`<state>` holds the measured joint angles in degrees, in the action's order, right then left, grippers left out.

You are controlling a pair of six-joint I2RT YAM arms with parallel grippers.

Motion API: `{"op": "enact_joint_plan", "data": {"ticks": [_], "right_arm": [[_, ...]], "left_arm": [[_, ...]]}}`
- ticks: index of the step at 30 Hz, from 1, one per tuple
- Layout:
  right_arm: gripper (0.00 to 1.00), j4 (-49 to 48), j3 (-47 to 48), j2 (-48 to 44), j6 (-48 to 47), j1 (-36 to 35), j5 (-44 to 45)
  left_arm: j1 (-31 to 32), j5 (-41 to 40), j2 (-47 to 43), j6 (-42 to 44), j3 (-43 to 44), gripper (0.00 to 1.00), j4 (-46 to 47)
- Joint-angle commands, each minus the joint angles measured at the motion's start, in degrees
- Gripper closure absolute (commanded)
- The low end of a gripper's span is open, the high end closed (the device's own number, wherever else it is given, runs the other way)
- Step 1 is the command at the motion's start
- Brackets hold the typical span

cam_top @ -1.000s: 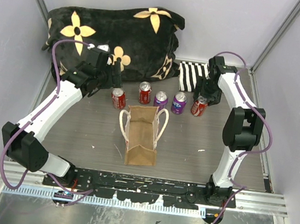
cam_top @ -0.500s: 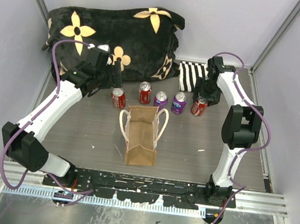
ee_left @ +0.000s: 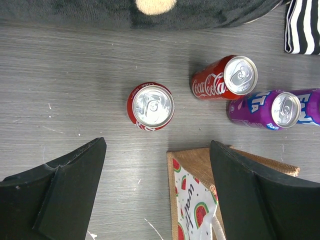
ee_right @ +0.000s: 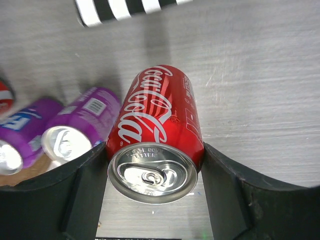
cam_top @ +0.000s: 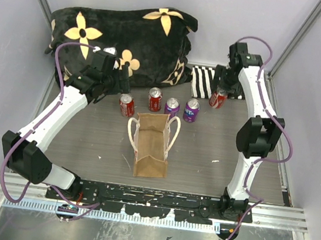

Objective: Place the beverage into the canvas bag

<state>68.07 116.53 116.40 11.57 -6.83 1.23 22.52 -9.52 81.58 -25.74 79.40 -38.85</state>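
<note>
The red Coca-Cola can (ee_right: 159,112) is hanging upright in my right gripper (ee_right: 154,155). Both fingers are pressing its sides just under the rim, at the far right of the table (cam_top: 216,145) beside the striped cloth (cam_top: 204,81). Going by its shadow, I am judging it clear of the surface.

The canvas bag (cam_top: 152,145) is standing open near the middle of the table, well apart from the can and nearer my bases, its cream handles flanking the mouth. A purple can (cam_top: 192,110), a second purple can (cam_top: 172,107) and a second red can (cam_top: 155,99) are standing in a row just beyond the bag. My left gripper (ee_left: 157,145) is hovering wide open and empty above a third red can (ee_left: 150,106), with a corner of the bag showing beside its right finger. A flowered blanket (cam_top: 124,32) is lying along the back wall.

As I read it, the grasp is made and the carry is in hand. The next move is calling for a swing left and toward my bases, high enough to clear the standing cans and the bag's rim. I am then needing to centre over the mouth between the handles and lower the can well inside before letting go, since the soft bag may tip or snag.
</note>
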Motion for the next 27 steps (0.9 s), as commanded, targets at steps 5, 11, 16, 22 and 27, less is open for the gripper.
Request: {"op": "enact_joint_plan", "data": {"ticks": [5,11,16,22,27], "right_arm": [[0.99,8.81,19.33,-3.99,2.91,-6.04,-1.38],[0.99,10.18,24.81,-6.45,6.56,-15.45,-2.19],[0.99,8.3,26.09,-8.96,10.46,-23.45,-2.17],[0.99,7.86,28.93,-9.74,13.22,-30.25,-2.43],[0.99,8.94,24.79,-10.28,14.41,-35.89,-0.83]], "left_arm": [[-0.33,0.09,0.09,0.6,0.19,0.09,0.88],[-0.38,0.03,-0.22,0.6,-0.27,0.09,0.94],[-0.37,0.03,-0.35,0.68,-0.81,0.09,0.97],[-0.38,-0.05,0.15,0.69,-0.73,0.09,0.75],[-0.36,-0.15,0.31,0.76,-0.76,0.09,0.64]]}}
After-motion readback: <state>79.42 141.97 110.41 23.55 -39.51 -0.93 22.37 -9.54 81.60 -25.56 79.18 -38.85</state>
